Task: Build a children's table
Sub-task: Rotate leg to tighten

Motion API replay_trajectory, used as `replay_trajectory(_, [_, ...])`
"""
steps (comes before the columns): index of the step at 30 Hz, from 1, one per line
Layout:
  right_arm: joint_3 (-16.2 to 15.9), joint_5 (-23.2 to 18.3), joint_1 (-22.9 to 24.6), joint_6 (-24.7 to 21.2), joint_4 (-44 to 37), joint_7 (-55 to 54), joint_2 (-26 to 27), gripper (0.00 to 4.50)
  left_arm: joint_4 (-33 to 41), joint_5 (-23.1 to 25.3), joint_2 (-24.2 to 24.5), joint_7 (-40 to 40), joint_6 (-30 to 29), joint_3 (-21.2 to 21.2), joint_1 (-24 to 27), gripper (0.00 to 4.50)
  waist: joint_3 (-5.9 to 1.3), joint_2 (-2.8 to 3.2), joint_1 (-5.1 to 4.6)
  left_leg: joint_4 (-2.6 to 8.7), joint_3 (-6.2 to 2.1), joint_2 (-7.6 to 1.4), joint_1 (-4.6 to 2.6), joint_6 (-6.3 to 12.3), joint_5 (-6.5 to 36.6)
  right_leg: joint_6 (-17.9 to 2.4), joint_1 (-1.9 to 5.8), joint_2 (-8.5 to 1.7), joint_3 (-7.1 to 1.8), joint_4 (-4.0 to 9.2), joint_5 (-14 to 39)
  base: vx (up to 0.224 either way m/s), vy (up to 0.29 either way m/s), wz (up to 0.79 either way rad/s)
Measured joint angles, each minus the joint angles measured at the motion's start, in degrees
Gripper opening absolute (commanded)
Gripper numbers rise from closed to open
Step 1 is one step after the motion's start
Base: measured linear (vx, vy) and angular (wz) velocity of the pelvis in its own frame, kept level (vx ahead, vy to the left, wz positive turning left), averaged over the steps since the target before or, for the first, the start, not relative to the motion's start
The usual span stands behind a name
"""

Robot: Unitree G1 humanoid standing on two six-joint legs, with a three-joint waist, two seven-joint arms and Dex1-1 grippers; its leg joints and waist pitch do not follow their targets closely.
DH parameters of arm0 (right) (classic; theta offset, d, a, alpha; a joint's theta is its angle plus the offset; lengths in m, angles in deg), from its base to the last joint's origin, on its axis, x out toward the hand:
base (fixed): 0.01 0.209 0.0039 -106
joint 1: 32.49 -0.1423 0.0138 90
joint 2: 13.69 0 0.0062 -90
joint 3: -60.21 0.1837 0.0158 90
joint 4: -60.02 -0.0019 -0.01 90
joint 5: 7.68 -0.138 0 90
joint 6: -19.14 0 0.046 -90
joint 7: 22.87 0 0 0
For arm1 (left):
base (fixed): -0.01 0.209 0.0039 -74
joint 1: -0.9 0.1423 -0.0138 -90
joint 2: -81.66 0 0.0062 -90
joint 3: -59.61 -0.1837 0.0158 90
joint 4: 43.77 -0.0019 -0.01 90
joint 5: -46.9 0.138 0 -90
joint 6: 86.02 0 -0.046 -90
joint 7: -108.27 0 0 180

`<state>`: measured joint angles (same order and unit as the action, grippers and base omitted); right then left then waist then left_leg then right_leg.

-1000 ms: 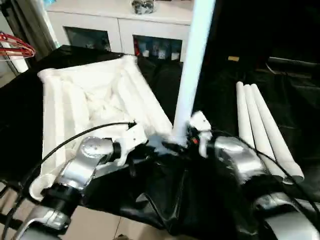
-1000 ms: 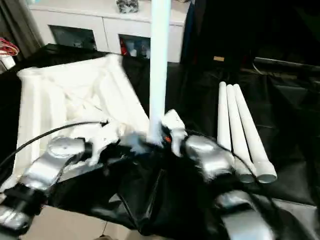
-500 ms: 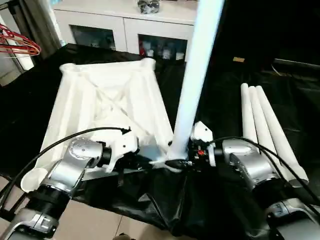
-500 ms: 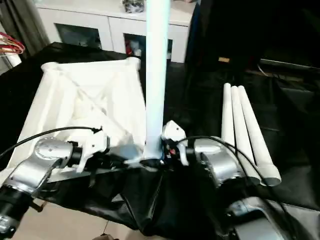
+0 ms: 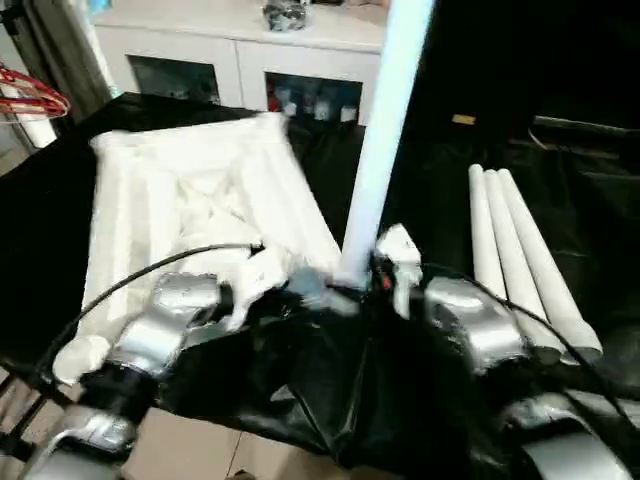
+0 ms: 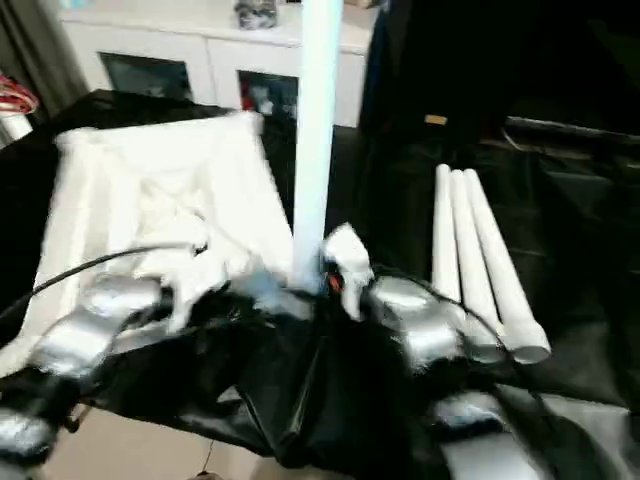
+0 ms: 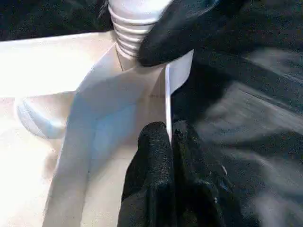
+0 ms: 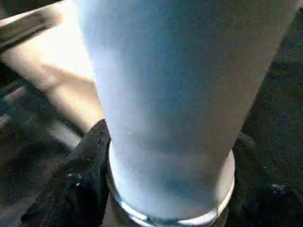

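Three long white tapered plastic tube legs [image 5: 520,255] lie side by side, touching, on the black wrinkled cloth [image 5: 330,400] over the counter, well to the right of the white rectangular plastic tabletop [image 5: 190,200]. Tabletop lies underside up: raised ribs crossing diagonally, round sockets at the corners. Fourth white tube leg [image 5: 385,130] stands nearly upright at the tabletop's near right corner; its ridged, threaded lower end [image 7: 135,28] meets the corner socket there. Leg's upper end is cut off by the frame edge.

Head views are blurred around both silver forearms; fingertips hard to make out there. White cabinet with glass doors [image 5: 250,60] behind, its contents indistinct.

Left gripper [image 7: 169,137]: black fingers pressed together on a thin white upright rib of the tabletop's rim, just beside the corner socket.

Right gripper [image 8: 170,156]: fingers [image 8: 90,161] spread either side of the standing leg's base, touching the tube on both sides.
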<state>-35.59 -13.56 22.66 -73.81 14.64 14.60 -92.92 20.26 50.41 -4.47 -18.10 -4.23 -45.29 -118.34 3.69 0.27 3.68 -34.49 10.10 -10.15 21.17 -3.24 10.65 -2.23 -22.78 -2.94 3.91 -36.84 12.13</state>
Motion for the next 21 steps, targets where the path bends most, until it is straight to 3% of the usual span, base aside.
replay_trajectory(6, [2.1, 1.3, -2.8, 1.3, 4.5, -13.4, 3.9, 2.78, -0.7, 2.6, -3.8, -7.8, -2.1, 0.0, -1.1, 0.0, -0.1, 0.16, -0.09, 0.03, 0.0, 0.04, 0.05, 0.01, 0.0, 0.0, 0.01, -0.04, 0.0, 0.07, 0.0, 0.0, 0.0, 0.0])
replay_trajectory(7, [2.3, 1.4, -2.9, 1.8, 4.8, -14.0, 4.1, 3.33, -0.7, 2.9, -4.2, -8.3, -2.1, 0.0, -1.1, 0.0, -0.12, 0.2, -0.03, 0.03, 0.0, 0.06, 0.08, 0.01, 0.0, 0.0, 0.0, -0.06, 0.0, 0.08, 0.0, 0.0, 0.0, 0.0])
replay_trajectory(11, [3.2, 1.8, -3.2, 3.7, 6.3, -14.9, 4.8, 3.64, -0.8, 3.1, -4.8, -9.0, -2.1, -0.1, -1.2, 0.0, -0.15, 0.24, 0.07, 0.03, 0.05, 0.16, 0.12, 0.06, 0.0, 0.1, 0.0, -0.19, 0.0, 0.11, 0.0, 0.0, 0.0, 0.0])
replay_trajectory(13, [3.2, 1.8, -3.5, 3.7, 6.6, -14.5, 4.7, 3.89, -0.7, 3.1, -4.8, -8.5, -2.1, -0.1, -1.2, 0.0, -0.15, 0.24, 0.06, 0.03, 0.06, 0.19, 0.13, 0.08, 0.0, 0.1, 0.0, -0.23, 0.0, 0.12, 0.0, 0.0, 0.0, 0.0])
replay_trajectory(21, [0.3, 1.5, -1.6, 4.4, 3.6, 1.0, -0.3, 3.92, 2.5, 0.5, -1.1, -0.9, -0.6, -0.3, 1.0, 0.0, -0.14, 0.23, 0.06, 0.04, 0.06, 0.17, 0.29, 0.27, -0.1, 0.1, -0.12, -0.23, 0.06, 0.15, 0.1, 0.0, 0.0, 0.0])
